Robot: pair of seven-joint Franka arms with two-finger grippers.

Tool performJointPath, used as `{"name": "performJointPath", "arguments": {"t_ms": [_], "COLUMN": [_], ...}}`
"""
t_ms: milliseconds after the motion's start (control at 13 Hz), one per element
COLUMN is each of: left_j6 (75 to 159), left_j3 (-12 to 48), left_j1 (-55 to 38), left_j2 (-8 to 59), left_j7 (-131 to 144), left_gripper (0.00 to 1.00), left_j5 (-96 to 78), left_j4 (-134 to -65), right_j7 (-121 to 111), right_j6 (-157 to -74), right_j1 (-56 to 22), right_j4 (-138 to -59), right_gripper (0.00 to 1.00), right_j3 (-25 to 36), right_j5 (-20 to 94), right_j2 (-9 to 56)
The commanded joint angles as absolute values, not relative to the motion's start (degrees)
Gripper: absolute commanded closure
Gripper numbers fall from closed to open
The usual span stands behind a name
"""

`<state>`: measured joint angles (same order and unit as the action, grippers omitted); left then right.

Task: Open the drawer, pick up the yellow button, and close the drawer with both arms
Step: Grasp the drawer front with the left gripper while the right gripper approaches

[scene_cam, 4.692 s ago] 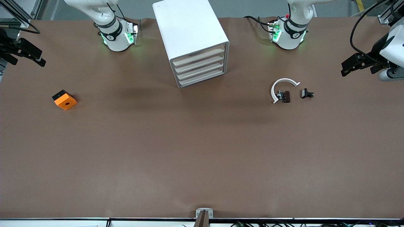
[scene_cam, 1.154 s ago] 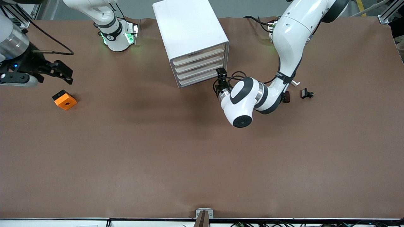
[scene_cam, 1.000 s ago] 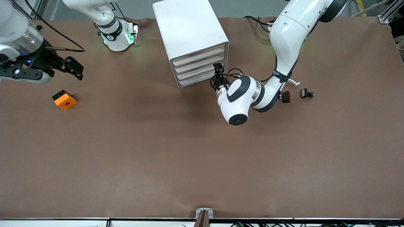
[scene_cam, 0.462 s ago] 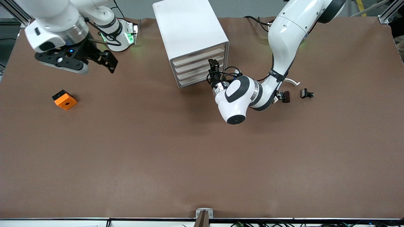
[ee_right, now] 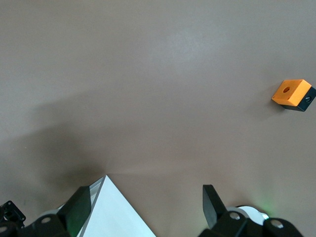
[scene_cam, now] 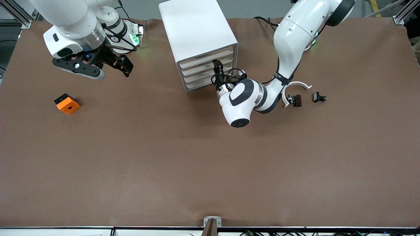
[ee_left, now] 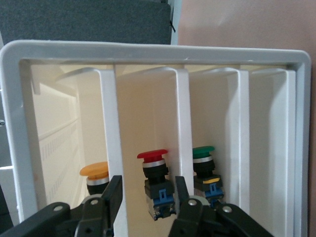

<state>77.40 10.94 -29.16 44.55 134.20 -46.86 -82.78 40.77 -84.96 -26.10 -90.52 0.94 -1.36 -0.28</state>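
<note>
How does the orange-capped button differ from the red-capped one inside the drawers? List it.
Cap: the orange-capped button has an orange-yellow cap, the red-capped button a red one. Drawer: they sit in neighbouring drawers. View: the left pincer hides the orange one's base; the red one shows a blue base. Both have rounded caps on black bodies.

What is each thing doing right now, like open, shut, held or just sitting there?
Drawer cabinet: all drawers shut.
Left gripper: open, at the drawer fronts, holding nothing.
Right gripper: open, up over the table, holding nothing.
Button: inside the cabinet, not held.
Orange block: sitting on the table, not held.
</note>
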Motion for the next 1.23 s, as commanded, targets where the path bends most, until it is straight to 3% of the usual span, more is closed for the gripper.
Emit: {"name": "performJointPath", "arguments": {"t_ms": [0,769,1077,1154], "left_j6": [76.5,72.3,72.3,72.4], "left_j3": [10.5,10.6,10.6,10.6], "left_j1": [-28.8,-30.2,-31.9,-32.0], "left_j2": [45.1,45.3,45.4,45.5], "left_j7": [135.4,135.7,135.1,135.0], "left_gripper": [0.50,0.50,0.61,0.68], "left_j5": [-48.2,-49.0,-49.0,-49.0], "left_j4": [-82.1,-81.9,-82.1,-82.2], "right_j7": [41.3,41.7,44.9,48.0], "right_j6": [-84.7,-86.0,-86.9,-87.2], "right_j1": [-25.7,-25.1,-25.6,-25.7], "right_j4": [-89.5,-89.0,-88.9,-88.8], "right_gripper": [0.00,0.00,0.00,0.00], "right_j3": [0.9,1.1,1.1,1.0], "right_j5": [-0.4,4.5,8.3,9.7], "right_j2": [0.9,4.2,5.4,6.0]}}
